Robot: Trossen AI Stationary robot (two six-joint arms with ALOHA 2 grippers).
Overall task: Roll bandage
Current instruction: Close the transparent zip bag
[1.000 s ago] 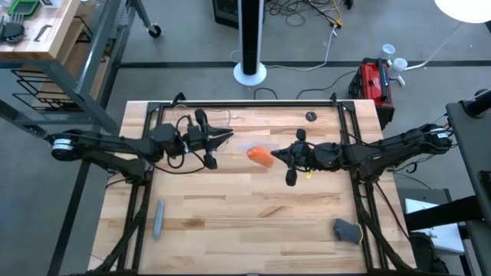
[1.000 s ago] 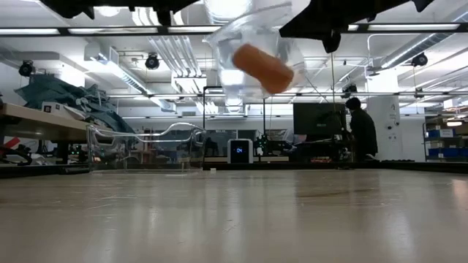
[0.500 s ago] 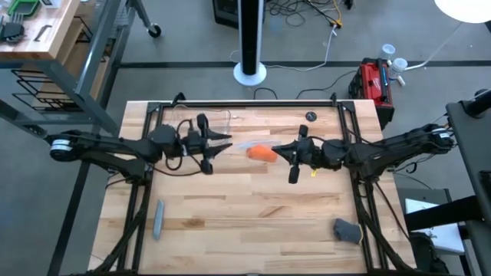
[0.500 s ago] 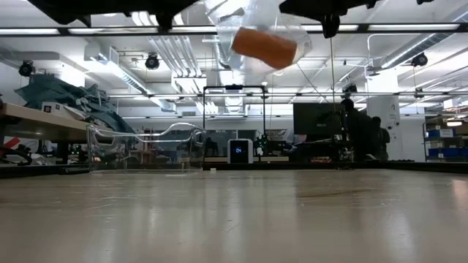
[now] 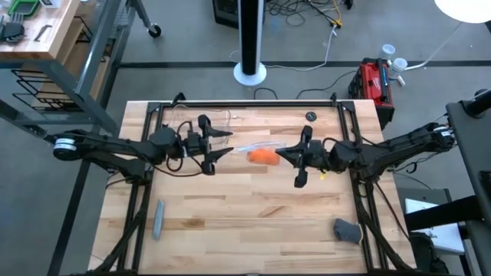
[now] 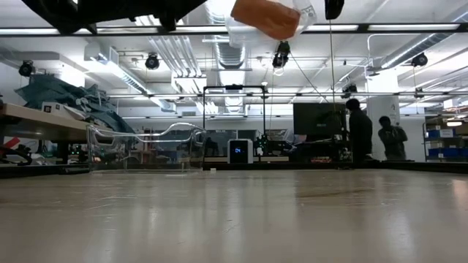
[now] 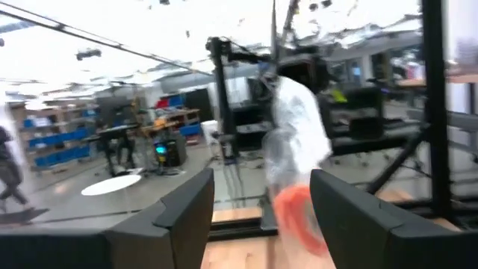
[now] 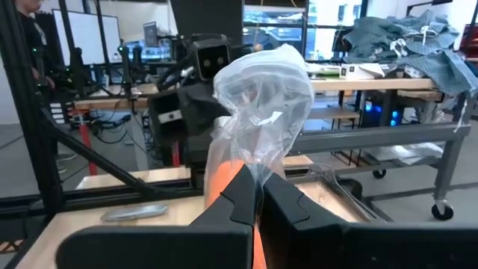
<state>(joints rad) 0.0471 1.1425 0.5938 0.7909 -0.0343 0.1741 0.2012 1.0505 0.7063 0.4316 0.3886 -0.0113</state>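
The bandage is a stubby orange roll (image 5: 263,156) inside a crinkled clear plastic wrap (image 5: 253,145), high above the table in the low view (image 6: 267,14). My right gripper (image 5: 281,153) is shut on the wrap just right of the roll. My left gripper (image 5: 225,142) stands open just left of the wrap's free end. Its wrist view shows the wrap and the roll (image 7: 299,213) ahead, between the spread fingers. My right gripper pinches the bunched clear wrap (image 8: 258,168) between its two fingers, right beside the orange roll (image 8: 224,179). The fingers come level from the table's right side. Wrap and roll are lifted clear of the table. The rest of the wrap billows past the fingertips toward my left gripper.
A grey bar (image 5: 159,218) lies near the front left. A dark grey lump (image 5: 347,230) sits at the front right, and a small black disc (image 5: 310,116) at the far edge. A clear plastic piece (image 5: 220,119) lies behind my left gripper.
My right gripper has risen with the wrap and roll and drifted slightly toward the table's right edge. The roll has climbed in the low view and turned from tilted to nearly level.
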